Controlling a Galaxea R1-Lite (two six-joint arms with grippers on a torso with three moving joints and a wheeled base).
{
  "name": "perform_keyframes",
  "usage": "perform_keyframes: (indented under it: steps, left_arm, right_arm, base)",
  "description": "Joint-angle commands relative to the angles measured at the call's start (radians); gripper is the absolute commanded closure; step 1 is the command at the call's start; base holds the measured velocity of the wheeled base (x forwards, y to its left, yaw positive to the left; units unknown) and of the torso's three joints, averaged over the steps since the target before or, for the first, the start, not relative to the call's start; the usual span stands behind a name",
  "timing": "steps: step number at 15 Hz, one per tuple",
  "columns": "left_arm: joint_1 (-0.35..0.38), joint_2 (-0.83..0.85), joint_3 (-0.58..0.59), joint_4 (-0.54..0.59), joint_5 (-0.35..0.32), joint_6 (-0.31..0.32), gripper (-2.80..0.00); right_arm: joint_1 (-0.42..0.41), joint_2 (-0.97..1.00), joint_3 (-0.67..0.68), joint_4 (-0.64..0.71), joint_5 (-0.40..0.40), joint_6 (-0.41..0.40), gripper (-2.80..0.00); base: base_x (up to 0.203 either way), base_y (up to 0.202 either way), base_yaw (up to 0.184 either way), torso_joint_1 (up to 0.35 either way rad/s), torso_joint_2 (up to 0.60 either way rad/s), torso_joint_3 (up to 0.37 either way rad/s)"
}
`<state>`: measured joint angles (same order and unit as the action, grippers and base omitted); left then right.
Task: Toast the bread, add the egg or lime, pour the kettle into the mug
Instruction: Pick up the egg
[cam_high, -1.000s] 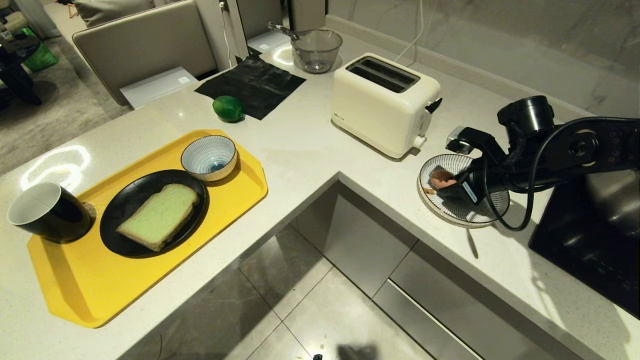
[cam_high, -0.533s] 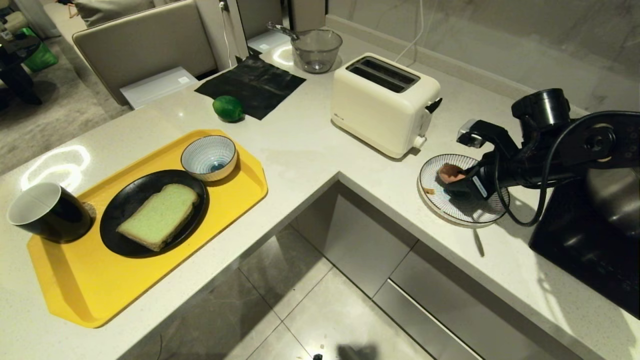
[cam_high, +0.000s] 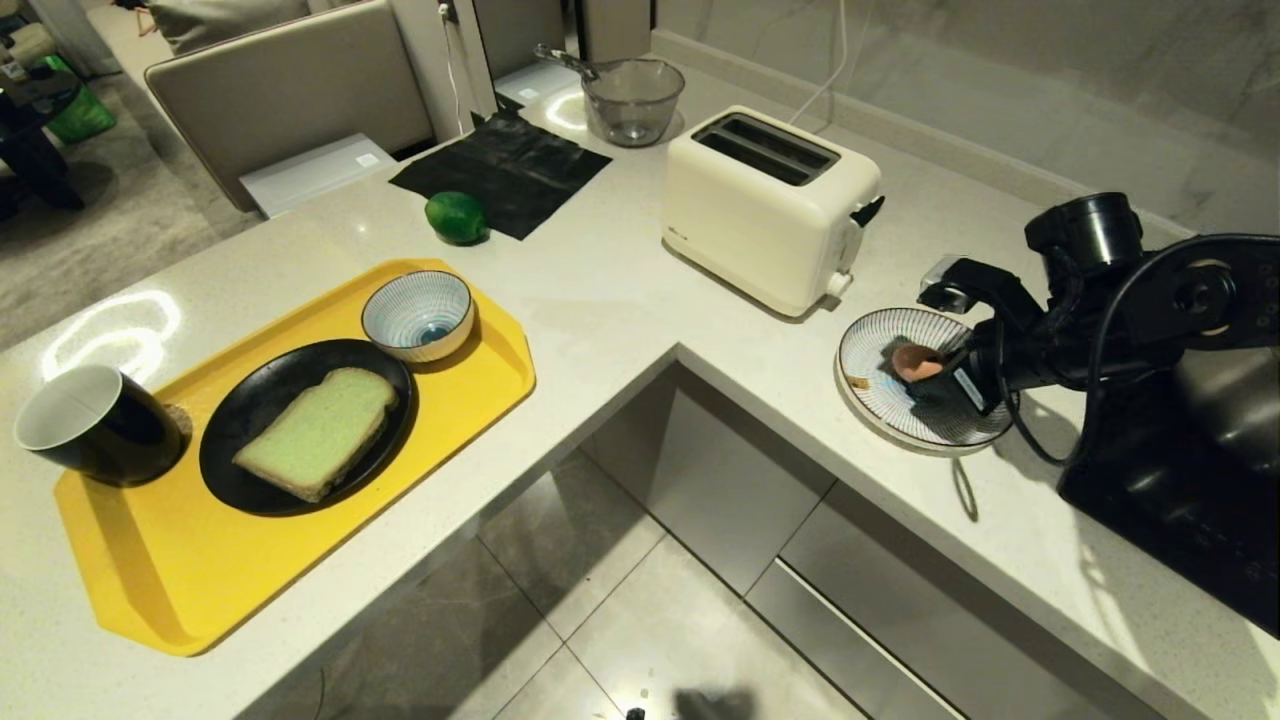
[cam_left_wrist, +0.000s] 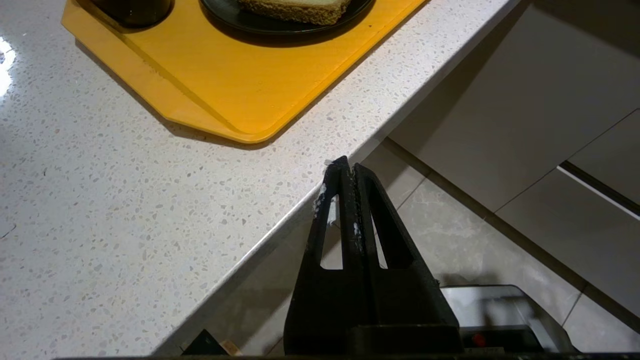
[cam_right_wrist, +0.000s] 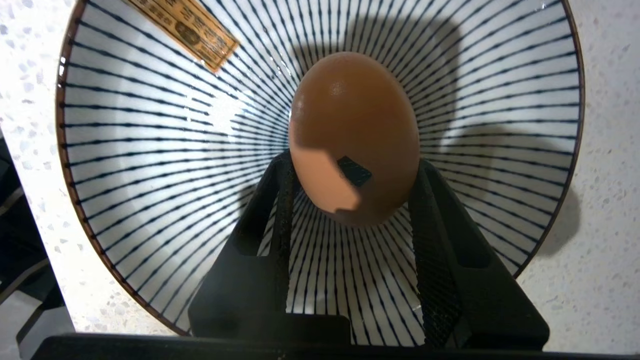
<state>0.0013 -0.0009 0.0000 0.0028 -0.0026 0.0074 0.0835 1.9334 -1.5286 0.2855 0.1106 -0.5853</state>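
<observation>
One egg (cam_right_wrist: 354, 137) sits clamped between the right gripper (cam_right_wrist: 350, 175) jaws, over the striped plate (cam_high: 868, 350) by the desk's inner corner. The egg step is in hand, apparently; next comes a careful release onto the striped plate. The left gripper (cam_left_wrist: 348, 172), jaws together, hangs off the desk's front edge.

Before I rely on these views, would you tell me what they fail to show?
- Whether the egg, gripped by the right gripper, touches the striped plate: the egg hides its own underside.
- Mug: cut by the left wrist picture's edge.
- Toaster slots: interior too dark.
</observation>
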Motion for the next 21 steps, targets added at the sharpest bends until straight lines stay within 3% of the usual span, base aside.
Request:
perform_keyframes:
  steps: [1, 20, 21]
  left_arm:
    - [0.0, -0.001, 0.0, 0.0, 0.001, 0.0, 0.0]
    - [0.0, -0.001, 0.0, -0.001, 0.001, 0.0, 0.0]
    - [0.0, -0.001, 0.0, 0.0, 0.0, 0.0, 0.0]
  right_arm:
    - [-0.004, -0.005, 0.008, 0.001, -0.003, -0.004, 0.0]
    - [-0.007, -0.036, 0.061, 0.0, -0.044, -0.004, 0.0]
    - [-0.005, -0.036, 0.062, 0.0, -0.045, -0.002, -2.8]
  base:
    - [0.0, 0.0, 0.0, 0.0, 0.0, 0.0]
    - [0.0, 0.0, 0.0, 0.0, 0.0, 0.0]
    - [0.0, 0.0, 0.0, 0.0, 0.0, 0.0]
